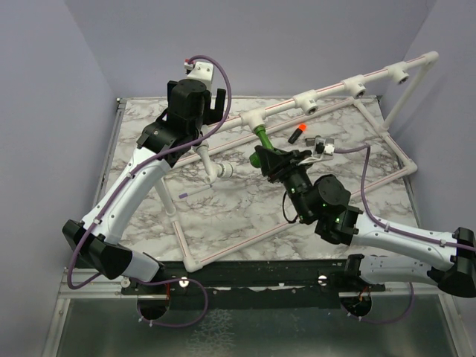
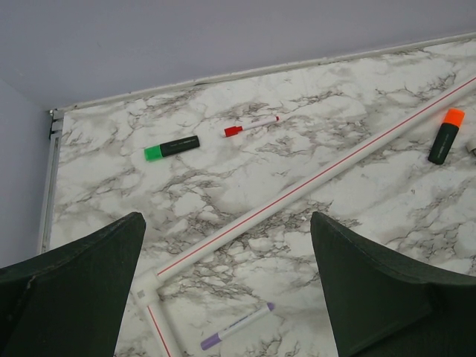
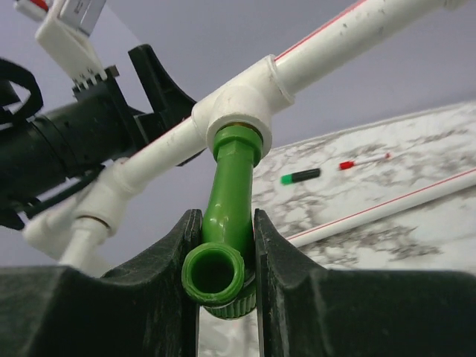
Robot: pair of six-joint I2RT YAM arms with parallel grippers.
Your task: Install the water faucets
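A bright green faucet point(image 3: 227, 223) is clamped between my right gripper's fingers point(image 3: 282, 268), its far end seated in a white tee socket point(image 3: 238, 111) on the raised pipe rail. From above, the faucet point(image 1: 262, 137) runs from my right gripper point(image 1: 269, 156) up to that tee point(image 1: 253, 117). My left gripper point(image 1: 199, 111) is open and empty, held near the pipe left of the tee; its wide-apart fingers point(image 2: 372, 290) look down on the marble.
Several more empty tees point(image 1: 306, 102) sit along the rail. A white pipe frame point(image 2: 297, 186) lies on the marble. Loose markers: green point(image 2: 172, 148), red point(image 2: 249, 127), orange point(image 2: 445, 136), purple point(image 2: 236, 326). Walls close in on three sides.
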